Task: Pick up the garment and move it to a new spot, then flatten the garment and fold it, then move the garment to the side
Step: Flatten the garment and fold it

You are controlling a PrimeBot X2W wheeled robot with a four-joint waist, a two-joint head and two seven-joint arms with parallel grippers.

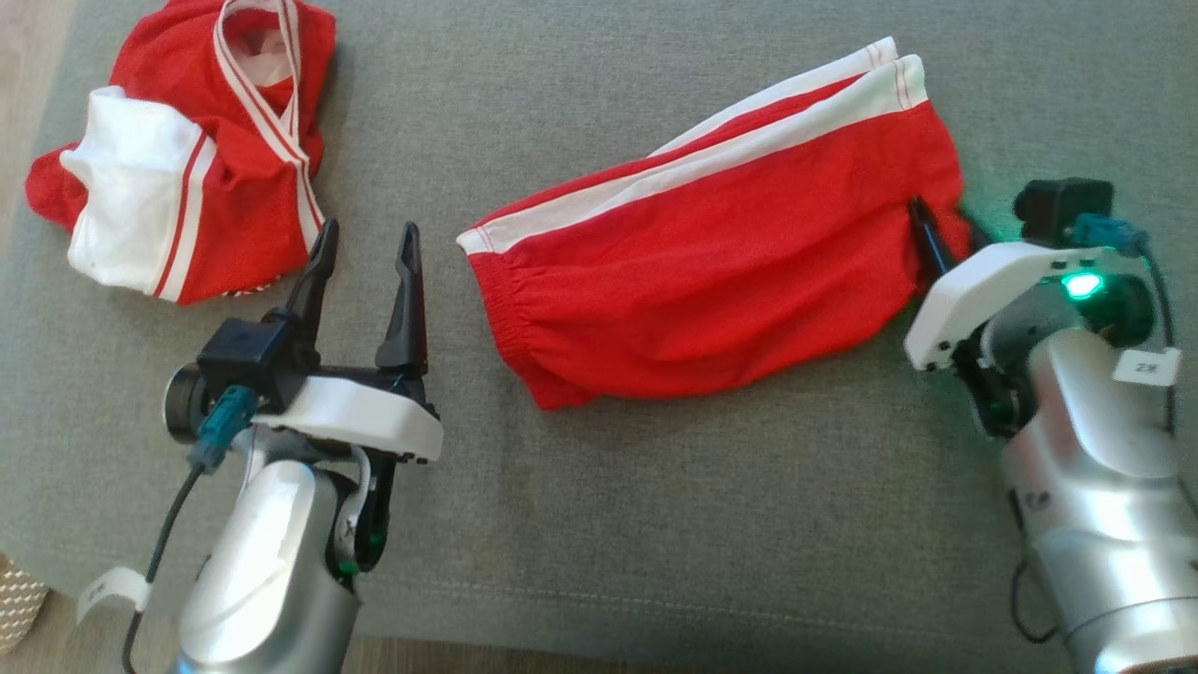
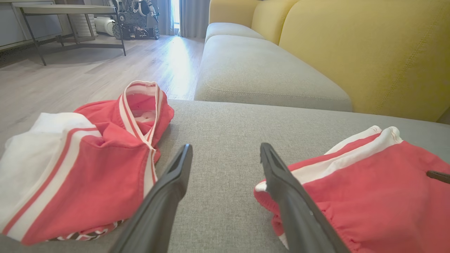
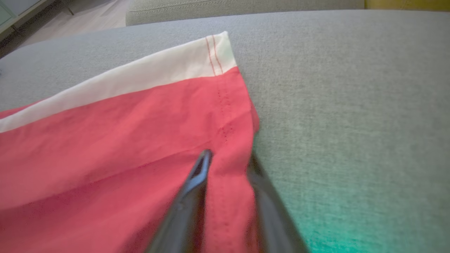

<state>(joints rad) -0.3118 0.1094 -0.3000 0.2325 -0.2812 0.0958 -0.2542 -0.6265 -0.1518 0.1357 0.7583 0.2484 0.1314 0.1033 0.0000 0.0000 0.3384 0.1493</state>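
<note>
The garment (image 1: 730,243), red shorts with a white side stripe, lies folded and slanted on the grey cushion (image 1: 599,524). My right gripper (image 1: 941,225) is at its right hem edge. In the right wrist view the two fingers have closed in around that hem (image 3: 232,133), with red cloth pinched between them at my right gripper (image 3: 228,156). My left gripper (image 1: 369,234) stands open just left of the elastic waistband, touching nothing. In the left wrist view my left gripper (image 2: 225,147) has bare cushion between its fingers and the garment (image 2: 369,189) to their right.
A second red-and-white garment (image 1: 197,150) lies crumpled at the cushion's far left, near its edge, and is the heap (image 2: 81,165) left of my left fingers. Yellow sofa backs (image 2: 369,45) rise behind. Wooden floor (image 2: 88,73) lies past the left edge.
</note>
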